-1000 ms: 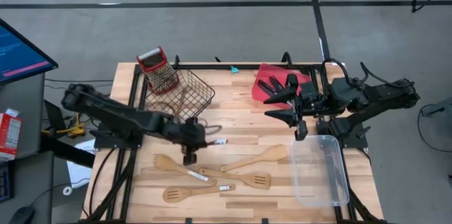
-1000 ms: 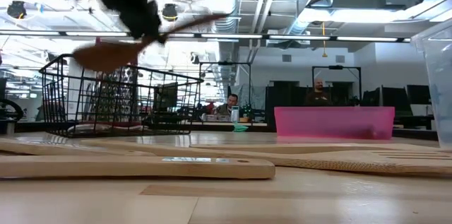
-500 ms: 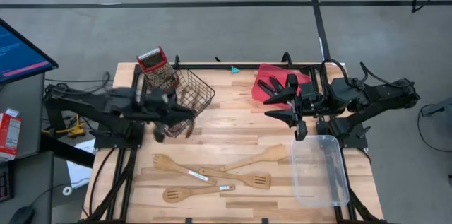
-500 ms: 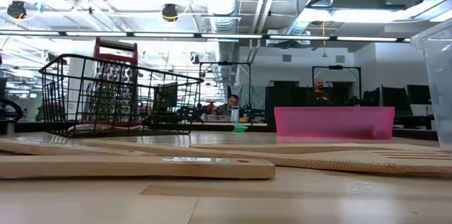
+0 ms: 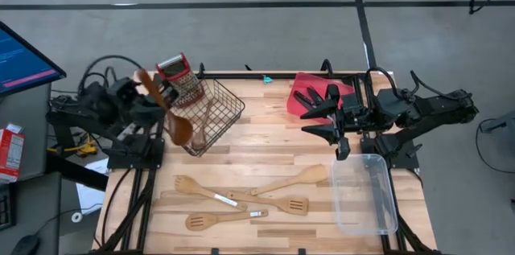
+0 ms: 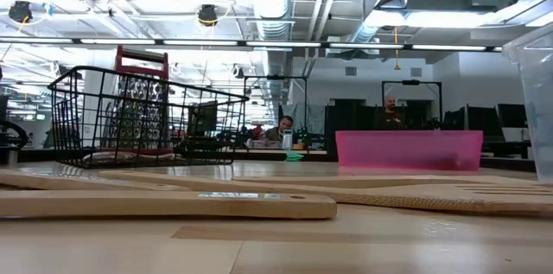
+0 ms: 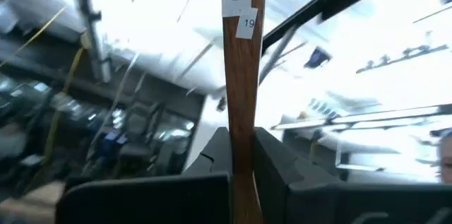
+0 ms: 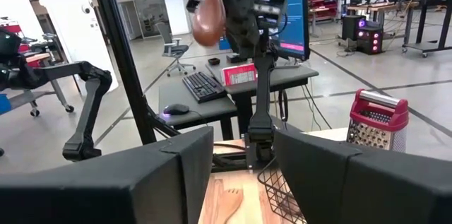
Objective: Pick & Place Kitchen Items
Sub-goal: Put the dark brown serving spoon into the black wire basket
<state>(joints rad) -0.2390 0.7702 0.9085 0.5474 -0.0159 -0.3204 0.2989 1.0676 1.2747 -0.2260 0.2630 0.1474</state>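
My left gripper point(image 5: 154, 99) is raised beside the table's left edge, left of the black wire basket point(image 5: 213, 110), and is shut on a dark brown wooden spoon point(image 5: 165, 110). In the right wrist view this spoon point(image 8: 209, 13) shows high above the table. Several pale wooden spatulas and spoons point(image 5: 241, 199) lie flat on the table's near half. My right gripper point(image 5: 318, 114) hovers open near the red tray point(image 5: 310, 86) with nothing between its fingers point(image 8: 176, 174). My left gripper pinches the spoon's handle point(image 7: 242, 111) between its two fingers point(image 7: 212, 157), which lie across it. The labelled free end of the handle sticks out beyond the fingertips. The spoon is lifted clear and slanted, its bowl point(image 5: 179, 129) toward the basket's near left corner.
A red-topped grater point(image 5: 181, 78) leans at the basket's far left corner, and a pale utensil lies inside the basket. A clear plastic bin point(image 5: 366, 195) stands at the near right. A desk with a monitor stands left of the table.
My left gripper has risen from just above the table by the spatulas and swung toward the far left, tipping from pointing down to pointing upward. The dark spoon went with it, out of the low view, and is now beside the basket.
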